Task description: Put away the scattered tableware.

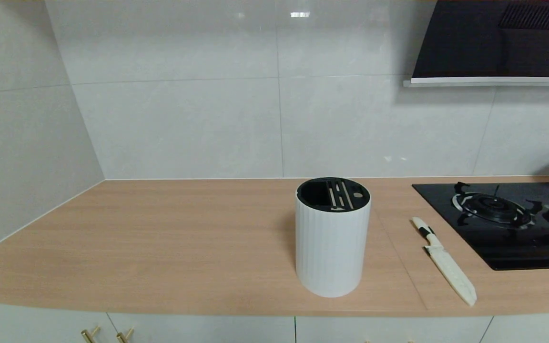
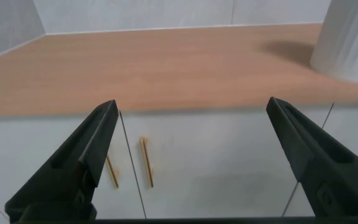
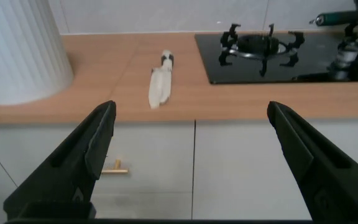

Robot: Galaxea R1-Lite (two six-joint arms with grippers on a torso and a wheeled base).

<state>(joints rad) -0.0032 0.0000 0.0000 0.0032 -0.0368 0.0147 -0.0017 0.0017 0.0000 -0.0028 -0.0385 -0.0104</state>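
Note:
A white knife with a white and black handle lies flat on the wooden counter, between the holder and the hob; it also appears as the knife in the right wrist view. A white ribbed cylindrical knife holder with a black slotted top stands upright mid-counter, seen too as the holder and the holder. My left gripper hangs open in front of the cabinet doors, below the counter edge. My right gripper is open as well, low before the counter, facing the knife.
A black gas hob with a burner sits at the counter's right, under a dark range hood. Tiled walls close the back and left side. White cabinet doors with gold handles run below the counter edge.

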